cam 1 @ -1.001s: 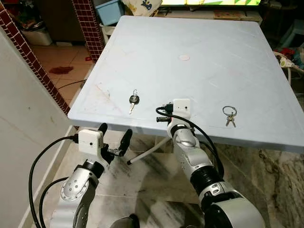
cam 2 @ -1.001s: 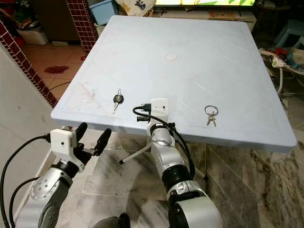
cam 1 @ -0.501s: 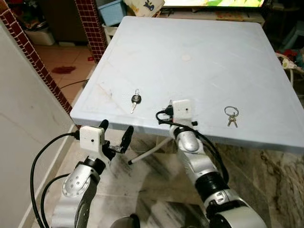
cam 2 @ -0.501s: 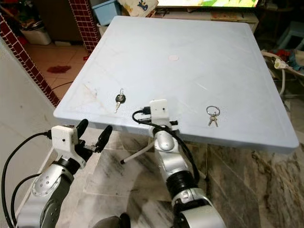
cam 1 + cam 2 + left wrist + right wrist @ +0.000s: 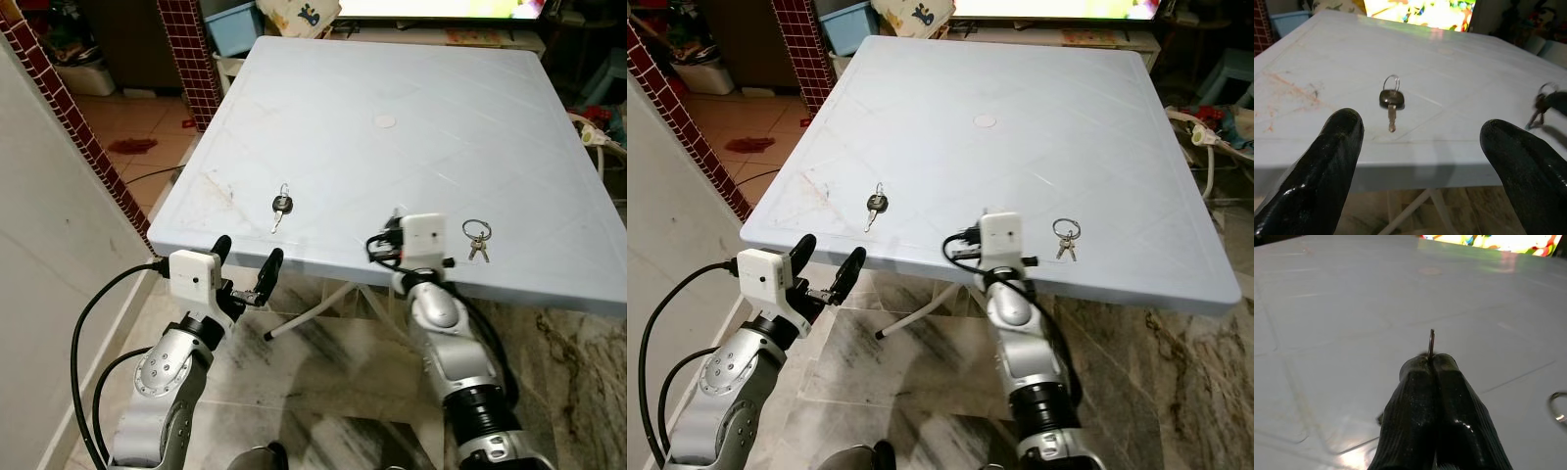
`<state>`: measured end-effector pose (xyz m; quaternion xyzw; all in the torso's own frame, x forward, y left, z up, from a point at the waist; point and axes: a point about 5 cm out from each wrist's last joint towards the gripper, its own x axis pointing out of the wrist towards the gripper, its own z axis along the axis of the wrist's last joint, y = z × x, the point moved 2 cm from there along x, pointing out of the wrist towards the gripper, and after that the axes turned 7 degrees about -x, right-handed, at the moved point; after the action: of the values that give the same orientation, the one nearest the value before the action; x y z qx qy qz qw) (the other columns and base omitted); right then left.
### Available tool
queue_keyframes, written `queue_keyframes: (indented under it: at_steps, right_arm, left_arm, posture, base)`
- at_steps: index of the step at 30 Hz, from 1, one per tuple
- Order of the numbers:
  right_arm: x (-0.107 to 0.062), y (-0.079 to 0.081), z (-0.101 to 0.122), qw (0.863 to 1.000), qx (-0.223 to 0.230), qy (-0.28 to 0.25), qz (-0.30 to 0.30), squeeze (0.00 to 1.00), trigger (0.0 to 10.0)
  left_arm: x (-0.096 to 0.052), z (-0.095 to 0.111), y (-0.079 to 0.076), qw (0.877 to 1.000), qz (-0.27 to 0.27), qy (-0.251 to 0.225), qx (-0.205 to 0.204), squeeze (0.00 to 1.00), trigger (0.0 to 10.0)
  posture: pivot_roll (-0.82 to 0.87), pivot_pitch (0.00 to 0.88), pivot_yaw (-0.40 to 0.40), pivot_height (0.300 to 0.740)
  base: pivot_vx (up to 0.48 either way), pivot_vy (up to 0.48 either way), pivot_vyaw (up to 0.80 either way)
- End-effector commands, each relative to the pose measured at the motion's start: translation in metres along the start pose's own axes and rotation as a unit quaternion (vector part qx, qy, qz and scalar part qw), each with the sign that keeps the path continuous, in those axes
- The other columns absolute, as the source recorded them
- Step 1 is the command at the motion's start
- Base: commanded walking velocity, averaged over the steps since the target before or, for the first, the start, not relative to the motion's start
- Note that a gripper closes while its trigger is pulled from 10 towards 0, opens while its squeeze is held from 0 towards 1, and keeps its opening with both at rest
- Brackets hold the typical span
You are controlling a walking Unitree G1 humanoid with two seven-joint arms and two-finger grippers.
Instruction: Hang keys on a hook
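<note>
The pale blue table (image 5: 411, 78) is taking up most of the scene, and the robot is standing at its near edge with both arms raised to it. The left gripper (image 5: 245, 262) is hovering just above and in front of the near-left edge, its two black fingers (image 5: 1327, 161) spread wide apart and gripping nothing. The right gripper (image 5: 1431, 361) is reaching over the near edge, right of centre, with its fingers pressed fully together and pinching a thin metal piece (image 5: 1431, 340) that is standing upright out of the tips; seen edge-on, it is the ring of a third set of keys. Two sets of keys are lying flat on the table: a black-headed key (image 5: 280, 205) on the near left, straight ahead of the open left gripper, and a key ring (image 5: 475, 233) with small keys on the near right, just to the right of the right gripper. The step in hand seems to be lifting the held keys by their ring and carrying them off to the hook. Doing it well probably means holding the pinch firm so the piece is not twisting, carrying the held keys clear of the table, and hanging their ring on the hook.
</note>
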<state>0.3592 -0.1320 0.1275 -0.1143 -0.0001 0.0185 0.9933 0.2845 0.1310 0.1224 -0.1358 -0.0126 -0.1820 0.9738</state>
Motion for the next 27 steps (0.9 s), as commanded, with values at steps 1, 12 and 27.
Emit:
queue_keyframes:
  at_steps: [1,12,27]
  right_arm:
    - [0.000,-0.003,0.008,1.000,0.001,-0.008,0.000,0.00,10.0]
    - [0.001,-0.017,0.039,0.998,0.018,-0.060,-0.005,0.00,10.0]
    - [-0.006,-0.006,0.050,0.997,-0.014,-0.062,0.033,0.00,10.0]
  left_arm:
    - [0.002,0.002,0.005,1.000,0.012,-0.001,0.013,0.00,10.0]
    - [0.004,0.002,0.020,0.995,0.090,-0.015,0.051,0.00,10.0]
    - [0.005,0.001,0.028,0.984,0.154,-0.024,0.083,0.00,10.0]
  posture:
    - [0.01,0.096,0.040,0.740]
    - [0.00,0.099,0.029,0.740]
    - [0.00,0.112,0.028,0.740]
  base:
    - [0.000,0.000,0.00]
    - [0.000,0.000,0.00]
    - [0.000,0.000,0.05]
